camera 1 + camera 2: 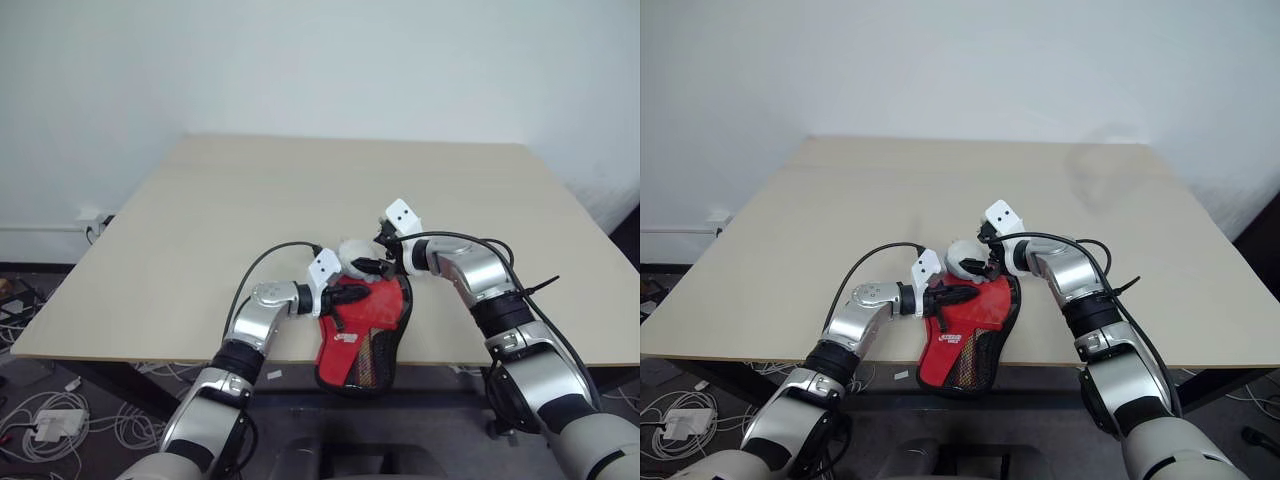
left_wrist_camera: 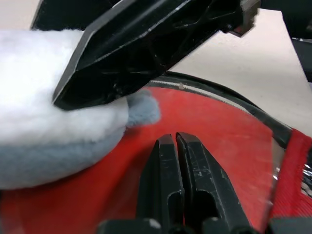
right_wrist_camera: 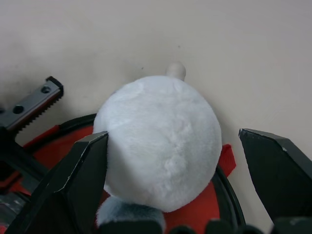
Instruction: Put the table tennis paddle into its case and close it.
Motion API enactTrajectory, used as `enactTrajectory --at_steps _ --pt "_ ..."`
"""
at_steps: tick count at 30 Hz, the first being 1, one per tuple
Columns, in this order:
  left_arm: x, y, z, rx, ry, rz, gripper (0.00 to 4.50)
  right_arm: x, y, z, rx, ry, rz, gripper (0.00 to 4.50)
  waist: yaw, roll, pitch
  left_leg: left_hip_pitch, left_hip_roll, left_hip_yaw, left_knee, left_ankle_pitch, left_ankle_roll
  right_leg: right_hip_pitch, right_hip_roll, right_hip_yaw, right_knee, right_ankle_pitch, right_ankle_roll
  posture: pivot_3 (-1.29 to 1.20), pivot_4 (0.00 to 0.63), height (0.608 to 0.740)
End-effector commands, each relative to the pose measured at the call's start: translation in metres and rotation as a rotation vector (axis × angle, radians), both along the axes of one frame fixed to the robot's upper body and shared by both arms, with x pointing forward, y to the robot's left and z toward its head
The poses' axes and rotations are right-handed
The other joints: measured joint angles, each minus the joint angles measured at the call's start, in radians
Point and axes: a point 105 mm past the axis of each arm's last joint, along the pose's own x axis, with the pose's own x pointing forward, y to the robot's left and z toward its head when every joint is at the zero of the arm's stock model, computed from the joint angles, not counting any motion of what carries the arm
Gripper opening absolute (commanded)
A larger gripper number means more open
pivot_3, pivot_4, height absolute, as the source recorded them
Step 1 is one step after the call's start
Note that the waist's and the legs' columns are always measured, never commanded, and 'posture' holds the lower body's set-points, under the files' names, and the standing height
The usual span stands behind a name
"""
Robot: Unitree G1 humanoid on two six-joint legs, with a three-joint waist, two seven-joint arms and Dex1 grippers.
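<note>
Red paddle case (image 1: 362, 330) lies beneath the left fingers (image 2: 181, 165), pressed together, while the right fingers (image 3: 83, 175) stand spread around the white plush lump (image 3: 161, 151).

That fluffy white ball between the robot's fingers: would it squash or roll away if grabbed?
The white plush lump looks furry and soft, so it would probably squash under the open right gripper. It is likely light. Its round shape might roll, though the fuzz should grip the red case beneath it.
</note>
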Motion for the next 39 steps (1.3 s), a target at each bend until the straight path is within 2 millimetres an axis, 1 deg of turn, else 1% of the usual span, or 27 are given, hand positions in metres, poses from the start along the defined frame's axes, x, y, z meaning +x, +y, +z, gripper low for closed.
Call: enactTrajectory --at_steps 1,6,8,11,13,16,21,22,29,31,34,39 --pt "0.002 -0.004 -0.001 0.018 -0.002 -0.025 0.02 0.003 0.003 0.012 0.001 -0.048 0.016 4.50 0.000 0.000 0.000 0.000 0.000 0.000 0.000 0.000 0.000 0.000 0.000 0.000 0.000 0.000 0.000 0.00 0.000 0.707" --pt "0.001 -0.006 -0.003 0.018 0.027 -0.041 0.02 0.003 0.002 0.011 -0.004 -0.045 0.015 4.50 0.000 0.000 0.000 0.000 0.000 0.000 0.000 0.000 0.000 0.000 0.000 0.000 0.000 0.000 0.000 0.00 0.000 0.707" --pt "0.000 -0.006 -0.005 0.019 0.044 -0.045 0.00 0.004 0.002 0.010 -0.009 -0.044 0.010 4.13 0.000 0.000 0.000 0.000 0.000 0.000 0.000 0.000 0.000 0.000 0.000 0.000 0.000 0.000 0.000 0.00 0.000 0.707" --pt "-0.002 -0.005 -0.007 0.022 0.058 -0.047 0.00 0.005 0.002 0.010 -0.013 -0.044 0.009 3.21 0.000 0.000 0.000 0.000 0.000 0.000 0.000 0.000 0.000 0.000 0.000 0.000 0.000 0.000 0.000 0.00 0.000 0.707" --pt "-0.002 -0.004 -0.009 0.026 0.072 -0.044 0.00 0.005 0.002 0.010 -0.013 -0.043 0.015 2.48 0.000 0.000 0.000 0.000 0.000 0.000 0.000 0.000 0.000 0.000 0.000 0.000 0.000 0.000 0.000 0.00 0.000 0.707" --pt "-0.003 -0.002 -0.011 0.035 0.081 -0.042 0.00 0.005 0.004 0.011 -0.013 -0.046 0.020 1.52 -0.001 0.000 0.000 0.000 0.000 0.000 0.000 0.000 0.000 0.000 0.000 0.000 0.000 0.000 0.000 0.00 0.000 0.707" --pt "-0.004 0.001 -0.014 0.042 0.097 -0.037 0.00 0.012 0.007 0.018 -0.007 -0.071 0.009 0.09 -0.003 0.001 -0.001 0.000 0.000 0.000 0.000 0.000 0.000 0.000 0.000 0.000 0.000 0.000 0.000 0.00 0.000 0.707" --pt "-0.004 0.001 -0.015 0.043 0.100 -0.035 0.00 0.014 0.006 0.019 -0.008 -0.080 0.000 0.01 -0.003 0.001 -0.001 0.000 0.000 0.000 0.000 0.000 0.000 0.000 0.000 0.000 0.000 0.000 0.000 0.00 0.000 0.707" --pt "-0.007 0.003 -0.020 0.054 0.127 -0.044 0.00 0.038 0.001 0.027 -0.032 -0.151 -0.112 0.01 -0.003 0.001 -0.001 0.000 0.000 0.000 -0.001 0.000 -0.001 0.000 0.001 0.000 0.000 0.000 0.000 0.00 0.000 0.707" --pt "-0.007 0.003 -0.020 0.055 0.127 -0.045 0.00 0.043 0.000 0.029 -0.036 -0.167 -0.143 0.01 -0.004 0.001 -0.001 0.000 0.000 0.000 -0.001 0.002 -0.004 0.000 0.001 0.000 0.000 0.000 0.000 0.00 0.000 0.707" --pt "-0.008 0.003 -0.019 0.055 0.130 -0.050 0.00 0.048 0.001 0.028 -0.048 -0.185 -0.175 0.01 -0.003 0.001 -0.001 0.000 0.000 0.000 -0.001 0.003 -0.005 0.000 0.001 0.000 0.000 0.000 0.000 0.00 0.000 0.707" --pt "-0.008 0.003 -0.019 0.056 0.134 -0.056 0.00 0.051 0.002 0.024 -0.080 -0.219 -0.197 0.01 -0.003 0.002 -0.001 0.000 0.000 0.001 -0.001 0.004 -0.006 0.000 0.001 0.000 0.000 0.000 0.000 0.00 0.000 0.707"
